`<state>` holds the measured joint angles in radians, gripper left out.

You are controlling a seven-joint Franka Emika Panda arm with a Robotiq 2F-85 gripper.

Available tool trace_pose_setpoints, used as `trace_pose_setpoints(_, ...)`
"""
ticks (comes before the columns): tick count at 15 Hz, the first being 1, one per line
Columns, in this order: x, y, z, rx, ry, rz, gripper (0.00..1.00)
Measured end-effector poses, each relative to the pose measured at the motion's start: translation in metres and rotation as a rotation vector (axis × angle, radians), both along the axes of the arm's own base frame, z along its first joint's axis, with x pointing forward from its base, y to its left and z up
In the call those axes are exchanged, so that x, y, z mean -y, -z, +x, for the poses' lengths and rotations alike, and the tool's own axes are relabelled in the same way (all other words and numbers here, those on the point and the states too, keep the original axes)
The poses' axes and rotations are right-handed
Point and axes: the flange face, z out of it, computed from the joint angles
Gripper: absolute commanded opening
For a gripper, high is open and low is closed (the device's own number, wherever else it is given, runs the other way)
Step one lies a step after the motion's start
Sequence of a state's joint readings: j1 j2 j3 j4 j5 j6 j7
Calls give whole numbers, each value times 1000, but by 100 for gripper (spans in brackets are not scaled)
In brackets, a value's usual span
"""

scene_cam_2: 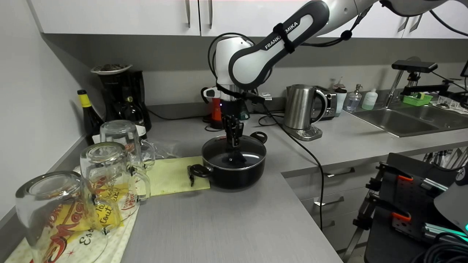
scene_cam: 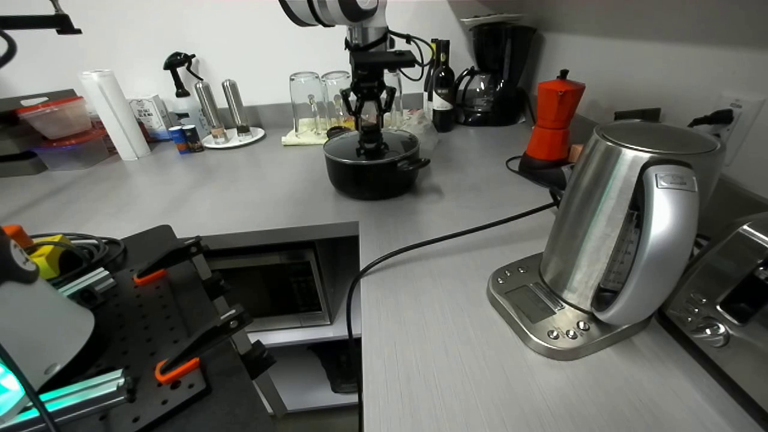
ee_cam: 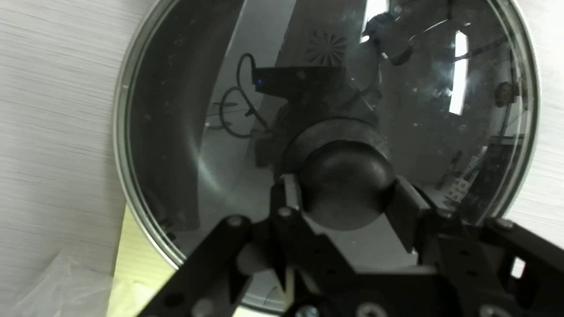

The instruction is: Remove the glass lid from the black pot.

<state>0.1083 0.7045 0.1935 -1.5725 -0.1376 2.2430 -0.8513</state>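
By remote I have the black two-fingered hand [ee_cam: 346,200] clasping the rounded black knob [ee_cam: 348,174] of the round, grey-rimmed glass lid [ee_cam: 211,145], seated beneath it on the low, wide black pot [scene_cam_2: 237,179].

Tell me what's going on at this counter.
A robot arm is working on the black pot, presumably to take off its glass lid. Its gripper points down, with the fingers close on either side of the lid's dark knob. Whether they have actually clamped it is hard to tell. The lid sits on the pot, not yet lifted.
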Motion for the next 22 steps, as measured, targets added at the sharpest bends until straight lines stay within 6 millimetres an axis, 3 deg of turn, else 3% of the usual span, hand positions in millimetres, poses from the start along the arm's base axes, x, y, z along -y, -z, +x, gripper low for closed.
trace_pose_setpoints(7, -3, -5, -1, 10, -13, -6, 25)
trace_pose_setpoints(12, -15, -34, -11, 47, -63, -35, 25)
trace_pose_setpoints(17, -39, -53, -39, 48, -145, -50, 25)
trace_pose_setpoints(22, -70, -39, -82, 4, -288, -86, 25)
